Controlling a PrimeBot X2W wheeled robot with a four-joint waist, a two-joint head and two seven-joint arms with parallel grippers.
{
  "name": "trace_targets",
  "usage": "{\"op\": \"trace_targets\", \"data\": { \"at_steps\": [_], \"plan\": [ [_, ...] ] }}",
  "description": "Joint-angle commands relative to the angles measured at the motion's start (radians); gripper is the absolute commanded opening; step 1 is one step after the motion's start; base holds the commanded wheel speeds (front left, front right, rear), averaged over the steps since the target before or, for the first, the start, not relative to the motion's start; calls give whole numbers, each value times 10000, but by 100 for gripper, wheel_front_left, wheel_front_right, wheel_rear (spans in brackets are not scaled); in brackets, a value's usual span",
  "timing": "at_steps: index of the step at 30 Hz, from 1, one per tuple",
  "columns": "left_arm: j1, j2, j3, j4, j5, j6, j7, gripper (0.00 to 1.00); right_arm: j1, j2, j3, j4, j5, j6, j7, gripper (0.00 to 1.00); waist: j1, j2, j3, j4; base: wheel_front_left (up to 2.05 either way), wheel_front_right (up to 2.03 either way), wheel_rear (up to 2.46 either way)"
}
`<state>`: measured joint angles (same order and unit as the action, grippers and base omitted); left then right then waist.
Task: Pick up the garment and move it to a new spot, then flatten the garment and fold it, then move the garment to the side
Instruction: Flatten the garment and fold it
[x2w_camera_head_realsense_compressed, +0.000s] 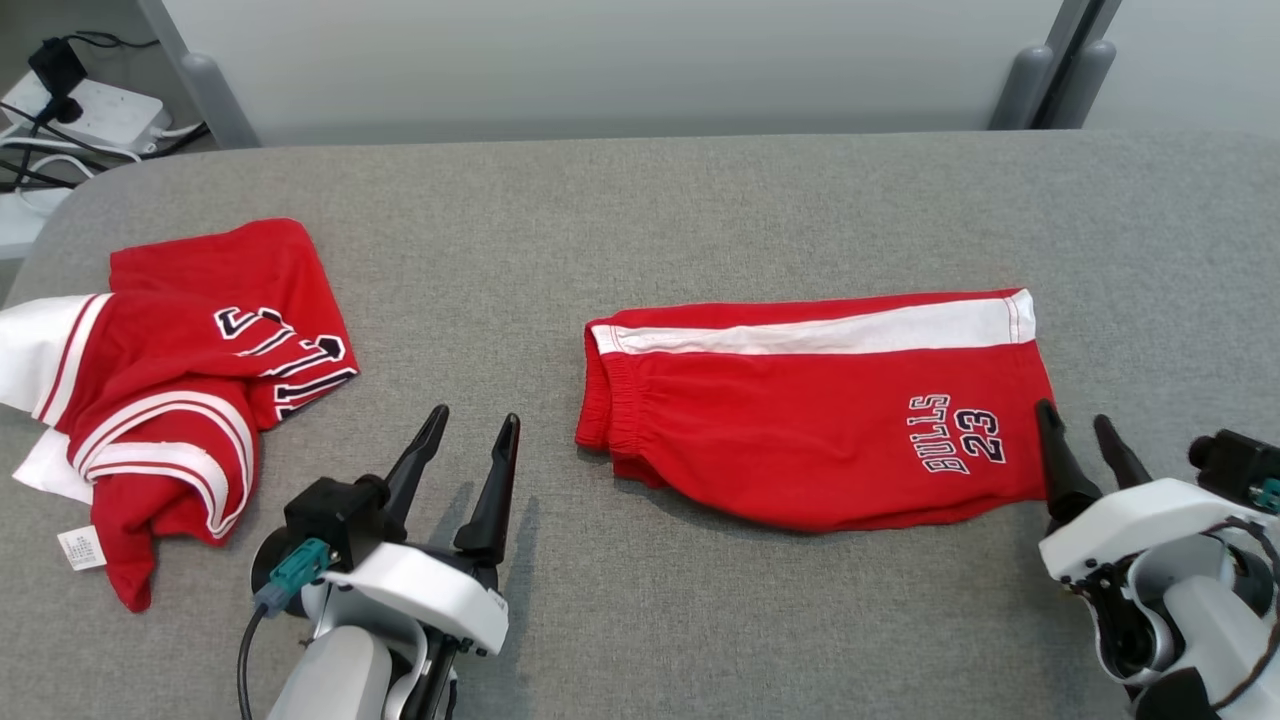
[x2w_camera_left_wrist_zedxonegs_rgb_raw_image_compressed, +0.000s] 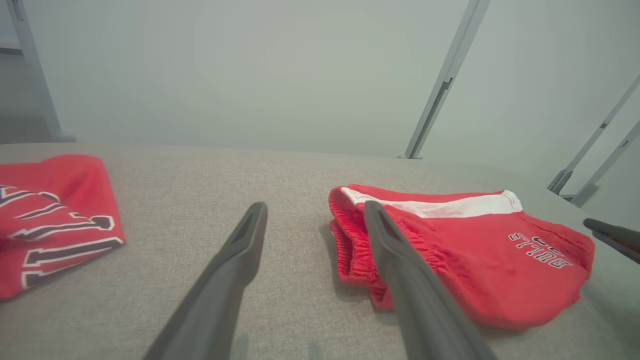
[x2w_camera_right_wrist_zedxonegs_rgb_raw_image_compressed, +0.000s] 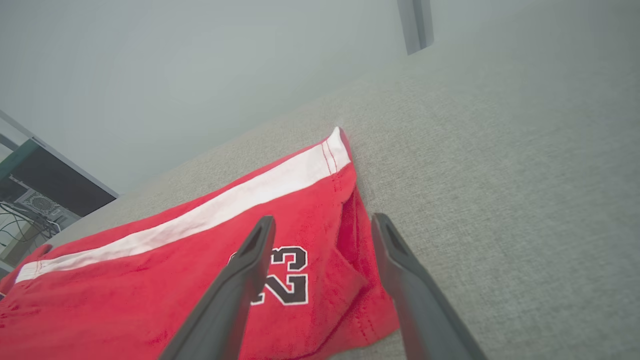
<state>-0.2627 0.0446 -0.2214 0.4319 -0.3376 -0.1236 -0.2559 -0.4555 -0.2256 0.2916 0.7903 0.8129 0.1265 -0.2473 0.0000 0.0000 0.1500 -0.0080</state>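
The garment, a pair of red shorts (x2w_camera_head_realsense_compressed: 810, 420) with a white side stripe and "BULLS 23" print, lies folded flat on the grey table, right of the middle. My right gripper (x2w_camera_head_realsense_compressed: 1072, 413) stands open at the shorts' right hem, nothing between its fingers. In the right wrist view the hem corner of the shorts (x2w_camera_right_wrist_zedxonegs_rgb_raw_image_compressed: 320, 200) lies just beyond that open gripper (x2w_camera_right_wrist_zedxonegs_rgb_raw_image_compressed: 324, 217). My left gripper (x2w_camera_head_realsense_compressed: 476, 416) is open over bare table, left of the shorts' waistband. The left wrist view has this gripper (x2w_camera_left_wrist_zedxonegs_rgb_raw_image_compressed: 315, 205) open, with the waistband of the shorts (x2w_camera_left_wrist_zedxonegs_rgb_raw_image_compressed: 350, 250) behind its right finger.
A crumpled red jersey (x2w_camera_head_realsense_compressed: 170, 380) with white trim lies at the table's left edge and appears again as red cloth (x2w_camera_left_wrist_zedxonegs_rgb_raw_image_compressed: 50, 220) in the left wrist view. A power strip and cables (x2w_camera_head_realsense_compressed: 90, 110) sit on the floor beyond the table's far left corner. Metal frame legs (x2w_camera_head_realsense_compressed: 1040, 80) stand behind the table.
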Motion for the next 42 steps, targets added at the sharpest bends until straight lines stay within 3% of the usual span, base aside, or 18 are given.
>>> {"op": "trace_targets", "data": {
  "at_steps": [1,10,18,30,42],
  "plan": [
    [0,102,380,-217,110,-71,-59,100,271,-107,-85,-294,-291,42,-144,100,0,0,-97,40,0,0,0],
    [565,88,993,-516,380,-71,-59,100,1040,131,-1933,-1494,-2165,42,-144,100,0,0,-458,-25,0,0,0],
    [919,71,1241,-827,629,-71,-59,100,1333,492,-2394,-1730,-2812,42,-144,100,0,0,-475,-9,0,0,0],
    [786,61,947,-995,946,-71,-59,100,116,127,-2396,57,-2140,42,-128,100,0,0,77,578,0,0,0],
    [622,59,636,-1020,958,-71,-59,100,-829,-196,-1767,1779,-1370,42,167,100,0,0,448,1221,0,0,0]
  ]
}}
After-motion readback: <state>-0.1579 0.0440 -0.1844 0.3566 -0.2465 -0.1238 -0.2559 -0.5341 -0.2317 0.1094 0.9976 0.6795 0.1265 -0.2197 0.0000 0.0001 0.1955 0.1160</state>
